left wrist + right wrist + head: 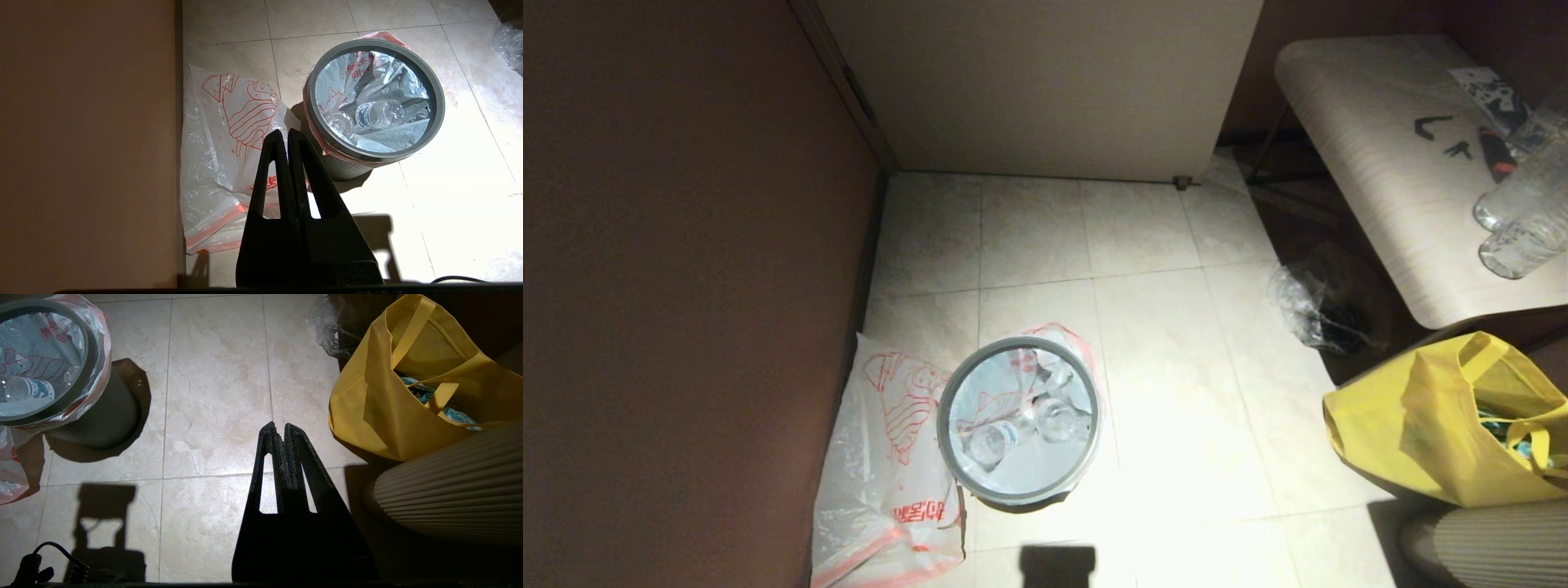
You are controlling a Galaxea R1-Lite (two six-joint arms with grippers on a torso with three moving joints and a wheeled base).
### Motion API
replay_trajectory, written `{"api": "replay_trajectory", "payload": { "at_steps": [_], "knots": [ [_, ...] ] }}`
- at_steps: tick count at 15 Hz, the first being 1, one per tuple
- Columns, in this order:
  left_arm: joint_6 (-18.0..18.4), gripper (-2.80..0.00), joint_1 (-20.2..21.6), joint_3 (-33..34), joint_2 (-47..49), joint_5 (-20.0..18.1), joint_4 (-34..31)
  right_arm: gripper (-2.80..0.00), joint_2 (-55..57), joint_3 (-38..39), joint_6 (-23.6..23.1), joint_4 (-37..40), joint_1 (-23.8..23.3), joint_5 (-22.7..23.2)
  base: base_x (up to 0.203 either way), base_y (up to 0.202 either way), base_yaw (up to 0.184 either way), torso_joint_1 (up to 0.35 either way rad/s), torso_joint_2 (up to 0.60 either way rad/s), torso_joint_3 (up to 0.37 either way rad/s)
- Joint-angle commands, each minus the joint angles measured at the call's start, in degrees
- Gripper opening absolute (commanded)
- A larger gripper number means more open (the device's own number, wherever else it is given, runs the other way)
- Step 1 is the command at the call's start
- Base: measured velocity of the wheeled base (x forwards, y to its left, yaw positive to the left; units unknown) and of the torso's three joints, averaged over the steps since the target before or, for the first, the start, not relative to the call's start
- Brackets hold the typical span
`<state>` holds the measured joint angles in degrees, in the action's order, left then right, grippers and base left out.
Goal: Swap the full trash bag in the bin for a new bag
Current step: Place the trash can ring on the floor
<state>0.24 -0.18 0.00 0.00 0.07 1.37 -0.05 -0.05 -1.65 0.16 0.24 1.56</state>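
The grey bin with its grey ring rim stands on the tiled floor near the left wall. The full trash bag lines it, with clear bottles lying inside and its red-printed edge folded over the rim. The new bag lies flat on the floor between bin and wall, showing a red drawing. My left gripper hangs shut and empty above the new bag's edge, beside the bin. My right gripper is shut and empty over bare tiles right of the bin.
A yellow fabric tote stands at the right, beside a ribbed beige object. Crumpled clear wrap lies under a pale table with glassware. A brown wall is on the left, a white panel behind.
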Motion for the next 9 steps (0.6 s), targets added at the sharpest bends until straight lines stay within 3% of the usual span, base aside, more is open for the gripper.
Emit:
{"api": "replay_trajectory", "payload": {
  "at_steps": [1, 9],
  "knots": [
    [0.0, -2.8, 0.0, 0.7, 0.1, 0.0, 0.0, -2.8, 0.0, 0.0, -0.1, 0.0, 0.0, 0.0, 0.0, 0.0, 0.0, 0.0, 0.0, 0.0],
    [0.0, -2.8, 0.0, 0.7, 0.1, 0.0, 0.0, -2.8, 0.0, 0.0, -0.4, 0.2, 0.0, 0.0, 0.0, 0.0, 0.0, 0.0, 0.0, 0.0]
  ]
}}
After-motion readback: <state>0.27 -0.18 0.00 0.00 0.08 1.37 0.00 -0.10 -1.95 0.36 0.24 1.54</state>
